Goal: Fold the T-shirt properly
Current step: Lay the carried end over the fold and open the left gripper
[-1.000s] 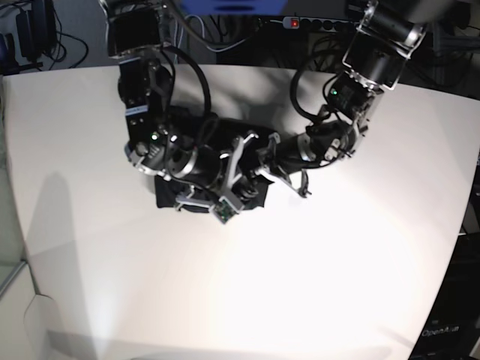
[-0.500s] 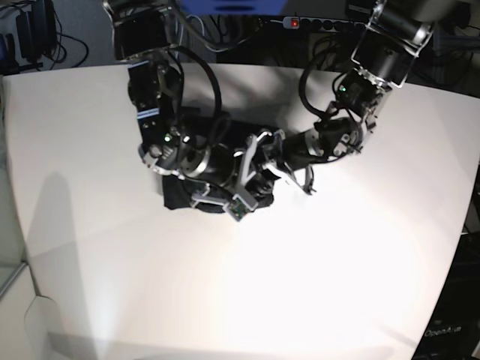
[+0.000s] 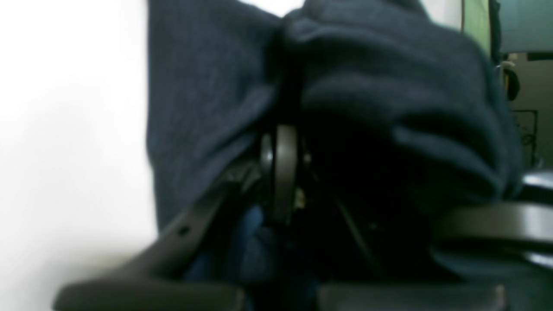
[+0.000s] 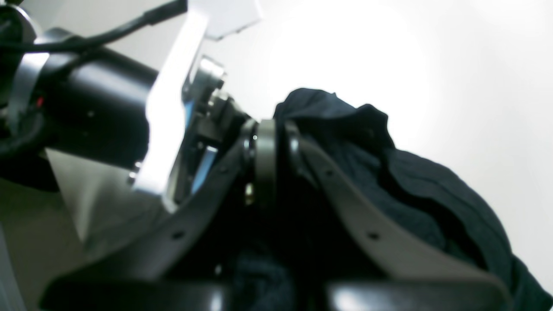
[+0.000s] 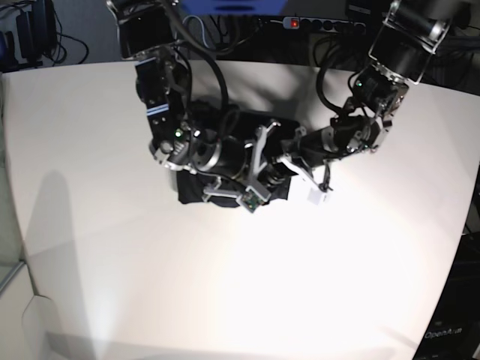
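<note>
Item: one T-shirt [image 5: 196, 191], black, bunched into a compact dark bundle on the white table [image 5: 90, 247], near its middle toward the far edge, largely hidden beneath both arms in the base view

Change noted: over the preceding second the bundle and both arms were shifted together toward the right of the base view, the shirt being carried or dragged along the table surface; the bundle was seen about the same size and shape as a second before. This was judged a repositioning or a gathering fold in progress, the fold not yet finished and the cloth not yet laid flat and square

Left gripper [image 3: 281, 142]: jaws closed tight, dark fabric pinched between them, folds of the shirt heaped over and beside the tips in the left wrist view

Right gripper [image 4: 265, 142]: jaws closed, black cloth draped against and beyond them; a pinch on the shirt was judged likely, though the contact itself was partly hidden

Count: T-shirts, one; arms, two; grippers, two, both closed; tables, one
</note>
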Available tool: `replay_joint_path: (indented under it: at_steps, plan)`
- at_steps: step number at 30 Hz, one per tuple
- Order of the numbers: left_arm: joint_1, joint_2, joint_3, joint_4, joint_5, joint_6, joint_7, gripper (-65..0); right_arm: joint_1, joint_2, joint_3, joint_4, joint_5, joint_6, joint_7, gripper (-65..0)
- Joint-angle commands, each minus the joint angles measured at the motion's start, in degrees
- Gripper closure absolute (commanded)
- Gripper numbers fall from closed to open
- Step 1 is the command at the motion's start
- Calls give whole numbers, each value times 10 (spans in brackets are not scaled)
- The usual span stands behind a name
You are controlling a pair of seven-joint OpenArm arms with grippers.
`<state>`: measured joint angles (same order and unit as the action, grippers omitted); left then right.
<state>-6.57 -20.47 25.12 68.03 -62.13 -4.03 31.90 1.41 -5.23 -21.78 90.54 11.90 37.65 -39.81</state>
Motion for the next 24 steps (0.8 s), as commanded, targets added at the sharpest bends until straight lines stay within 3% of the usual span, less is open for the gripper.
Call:
replay_joint_path:
  at_steps: [1, 24]
  plan:
    - [2, -19, -6, -6, 38, 87, -2, -14, 3, 0, 0, 17, 14, 24, 4, -6]
    - [22, -16, 0, 212, 35, 84, 2, -14, 3, 0, 1, 16, 13, 24, 4, -6]
